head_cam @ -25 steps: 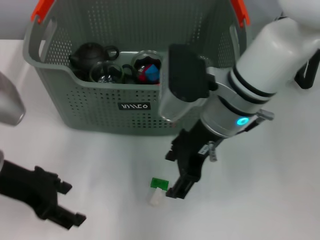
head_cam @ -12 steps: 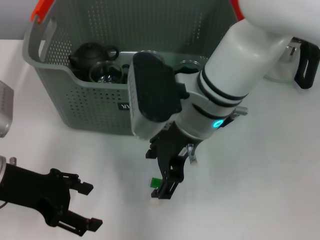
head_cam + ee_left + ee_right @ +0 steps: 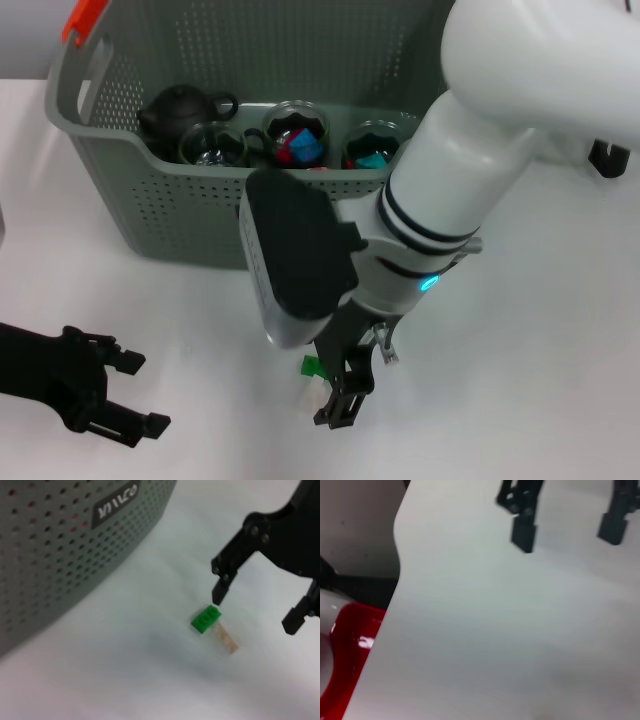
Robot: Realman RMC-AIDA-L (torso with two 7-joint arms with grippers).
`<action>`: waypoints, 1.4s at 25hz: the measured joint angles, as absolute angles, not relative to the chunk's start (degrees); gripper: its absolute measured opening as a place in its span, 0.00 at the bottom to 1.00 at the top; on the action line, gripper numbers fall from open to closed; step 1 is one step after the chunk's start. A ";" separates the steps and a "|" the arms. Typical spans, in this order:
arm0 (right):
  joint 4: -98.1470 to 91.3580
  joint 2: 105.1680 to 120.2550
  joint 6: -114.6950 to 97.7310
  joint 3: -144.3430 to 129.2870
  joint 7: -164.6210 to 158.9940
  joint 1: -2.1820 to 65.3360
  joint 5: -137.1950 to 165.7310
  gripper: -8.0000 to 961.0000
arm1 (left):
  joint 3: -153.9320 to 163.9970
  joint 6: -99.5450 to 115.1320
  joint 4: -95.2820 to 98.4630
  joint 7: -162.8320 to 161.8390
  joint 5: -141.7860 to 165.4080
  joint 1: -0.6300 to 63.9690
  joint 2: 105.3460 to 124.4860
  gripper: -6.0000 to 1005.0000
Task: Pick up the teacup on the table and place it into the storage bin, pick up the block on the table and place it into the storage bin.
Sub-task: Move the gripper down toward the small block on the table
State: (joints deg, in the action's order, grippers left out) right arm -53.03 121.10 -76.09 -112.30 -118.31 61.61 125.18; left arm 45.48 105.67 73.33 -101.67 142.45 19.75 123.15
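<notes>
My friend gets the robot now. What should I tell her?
Right gripper: open, fingers either side of the green block, not touching it yet.
Left gripper: open, parked low on the table, left side.
Storage bin: behind the block, already holding a dark teapot and glass cups.
A pale piece lies against the block.
No teacup shows on the table, so that part looks done.
Right: grab the block, drop it into the bin.
</notes>
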 joint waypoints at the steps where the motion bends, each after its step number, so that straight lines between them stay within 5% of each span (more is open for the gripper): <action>1: -53.16 121.15 -75.50 -113.24 -117.85 61.58 125.19 0.98 | 45.29 105.52 73.33 -101.77 142.47 19.76 123.16 0.93; 35: -53.57 121.43 -70.28 -120.79 -108.66 61.48 126.22 0.98 | 43.66 104.39 68.71 -98.64 133.19 20.10 123.35 0.93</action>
State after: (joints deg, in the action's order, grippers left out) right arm -53.57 121.43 -70.28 -120.79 -108.66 61.48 126.22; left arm 43.66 104.39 68.71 -98.64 133.19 20.10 123.35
